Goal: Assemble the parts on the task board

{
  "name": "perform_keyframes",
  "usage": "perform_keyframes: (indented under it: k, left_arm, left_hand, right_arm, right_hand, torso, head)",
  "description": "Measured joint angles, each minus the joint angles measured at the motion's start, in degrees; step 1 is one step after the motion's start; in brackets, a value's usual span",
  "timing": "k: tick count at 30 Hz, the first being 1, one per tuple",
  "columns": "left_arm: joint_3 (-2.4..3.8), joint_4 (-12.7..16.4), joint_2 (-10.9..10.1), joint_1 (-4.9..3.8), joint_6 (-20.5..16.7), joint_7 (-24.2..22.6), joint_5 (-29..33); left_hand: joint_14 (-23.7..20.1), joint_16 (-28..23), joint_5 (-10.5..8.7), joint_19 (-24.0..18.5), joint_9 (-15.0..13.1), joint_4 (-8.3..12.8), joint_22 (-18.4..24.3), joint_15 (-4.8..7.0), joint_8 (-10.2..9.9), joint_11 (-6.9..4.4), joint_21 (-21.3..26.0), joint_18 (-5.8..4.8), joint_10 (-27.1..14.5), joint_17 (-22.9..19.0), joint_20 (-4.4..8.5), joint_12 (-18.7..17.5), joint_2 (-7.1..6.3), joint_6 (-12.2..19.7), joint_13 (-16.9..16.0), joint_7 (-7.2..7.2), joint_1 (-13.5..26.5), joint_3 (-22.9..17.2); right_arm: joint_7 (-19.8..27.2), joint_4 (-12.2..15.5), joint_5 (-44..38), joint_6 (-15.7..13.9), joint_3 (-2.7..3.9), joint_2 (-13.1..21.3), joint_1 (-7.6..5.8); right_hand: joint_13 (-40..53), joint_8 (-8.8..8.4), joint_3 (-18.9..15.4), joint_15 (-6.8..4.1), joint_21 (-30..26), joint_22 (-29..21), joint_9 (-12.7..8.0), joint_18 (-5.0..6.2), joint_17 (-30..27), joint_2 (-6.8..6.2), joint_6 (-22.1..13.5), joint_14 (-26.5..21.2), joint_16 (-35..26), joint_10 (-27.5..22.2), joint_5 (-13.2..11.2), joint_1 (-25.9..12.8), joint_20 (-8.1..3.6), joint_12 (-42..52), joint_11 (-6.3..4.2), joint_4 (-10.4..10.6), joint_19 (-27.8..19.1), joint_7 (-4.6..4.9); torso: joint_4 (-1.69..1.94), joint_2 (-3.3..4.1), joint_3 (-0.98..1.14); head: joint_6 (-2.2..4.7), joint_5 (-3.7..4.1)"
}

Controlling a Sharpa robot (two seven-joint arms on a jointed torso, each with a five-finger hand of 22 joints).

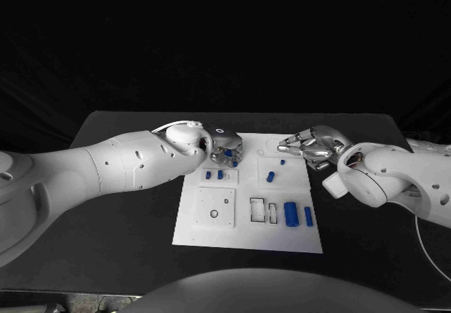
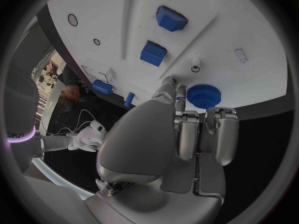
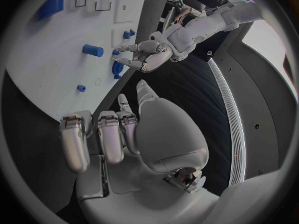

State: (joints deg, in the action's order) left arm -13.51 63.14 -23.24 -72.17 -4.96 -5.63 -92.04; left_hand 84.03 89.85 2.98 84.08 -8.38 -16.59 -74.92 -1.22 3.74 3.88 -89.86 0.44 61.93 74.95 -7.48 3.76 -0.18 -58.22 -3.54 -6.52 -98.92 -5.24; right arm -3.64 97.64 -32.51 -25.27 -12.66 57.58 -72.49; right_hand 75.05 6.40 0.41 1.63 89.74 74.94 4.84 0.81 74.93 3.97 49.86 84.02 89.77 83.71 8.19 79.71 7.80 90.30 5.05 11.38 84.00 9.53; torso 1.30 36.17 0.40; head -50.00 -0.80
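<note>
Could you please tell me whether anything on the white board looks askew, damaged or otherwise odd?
Nothing stands out. The blue parts lie tidily on the white board, which sits flat and looks undamaged.

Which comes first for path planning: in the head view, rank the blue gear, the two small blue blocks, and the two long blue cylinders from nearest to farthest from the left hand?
1. Blue gear, right at the left hand, board's far-left corner.
2. Small blue blocks, just nearer the robot.
3. Long blue cylinders, board's near-right part.

White task board (image 1: 246,231) on a black table (image 1: 122,215); blue parts (image 1: 290,212); silver hands (image 1: 315,147) on white arms (image 1: 113,163).
</note>
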Motion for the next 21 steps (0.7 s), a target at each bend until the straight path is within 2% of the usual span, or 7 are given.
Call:
perform_keyframes:
  k: [12, 16, 21]
  left_arm:
    - [0.04, -0.1, 0.0, -0.03, 0.4, -0.2, 0.0]
    - [0.07, -0.5, 0.1, -0.05, 0.4, -0.3, 0.0]
    - [0.08, -0.8, 0.2, -0.05, 0.4, -0.9, 0.0]
  left_hand:
    - [0.0, 0.0, 0.0, 0.0, 0.2, -0.1, 0.0, 0.0, 0.1, -0.05, 0.0, -0.01, 0.0, 0.0, 0.0, 0.0, -0.02, 0.0, 0.0, 0.03, -0.1, -0.7]
    - [-0.1, 0.0, 0.0, 0.0, 0.1, 0.1, 0.0, 0.73, 1.0, -1.13, 0.0, 0.0, 1.2, 0.0, 0.0, 0.2, 0.54, -2.1, 0.1, 0.82, -0.7, -1.9]
    - [-0.1, 0.0, -0.02, 0.0, 0.0, 0.2, 0.0, 1.14, 1.8, -1.42, 0.0, 0.0, 3.7, 0.0, 0.0, 0.9, 0.32, -4.0, -0.3, 1.06, -0.9, -2.7]
  right_arm:
    - [-0.3, 0.0, 0.0, 0.3, 0.0, 0.0, 0.0]
    - [-0.4, 0.0, 0.0, 0.4, 0.0, 0.0, 0.0]
    - [-0.5, 0.2, 0.0, 0.4, 0.0, 0.0, 0.0]
  right_hand:
    - [0.0, 0.0, 0.0, 0.0, 0.0, 0.0, 0.0, 0.0, 0.0, 0.0, 0.0, 0.0, 0.0, 0.0, 0.0, 0.0, 0.0, 0.1, 0.0, 0.0, 0.0, 0.0]
    - [0.1, 0.0, 0.0, 0.0, 0.0, 0.0, 0.0, 0.0, 0.0, 0.0, 0.0, 0.0, 0.0, 0.0, 0.0, 0.0, 0.0, -0.1, 0.0, 0.0, 0.0, 0.0]
    - [0.0, 0.0, 0.0, 0.0, 0.0, 0.0, 0.0, 0.0, 0.0, 0.0, 0.0, 0.0, 0.0, 0.0, 0.0, 0.0, 0.0, -0.1, 0.0, 0.0, 0.0, 0.0]
  torso:
    - [-0.01, -0.02, 0.01]
    - [-0.02, -0.01, 0.02]
    - [-0.03, 0.03, 0.01]
  head:
    - [0.0, -0.01]
    - [0.0, -0.09]
    - [0.0, -0.13]
